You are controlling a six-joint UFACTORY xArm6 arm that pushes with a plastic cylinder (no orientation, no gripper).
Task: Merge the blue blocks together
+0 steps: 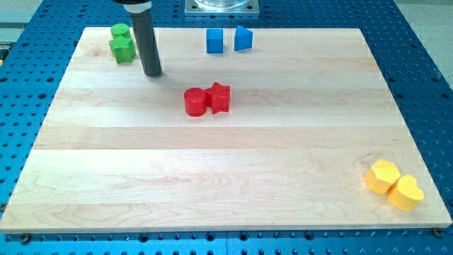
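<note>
Two blue blocks stand near the view's top edge of the wooden board (212, 170): a blue cube (214, 41) and, just right of it with a small gap, a blue wedge-like block (243, 38). My tip (152, 73) rests on the board well left of the blue cube and a little lower in the view. It sits just right of the green blocks and touches no block.
Two green blocks (122, 42) sit together at the top left corner. A red cylinder (195, 102) and a red star (219, 98) touch near the middle. Two yellow blocks (393, 185) sit at the bottom right corner. A metal mount (222, 7) is beyond the top edge.
</note>
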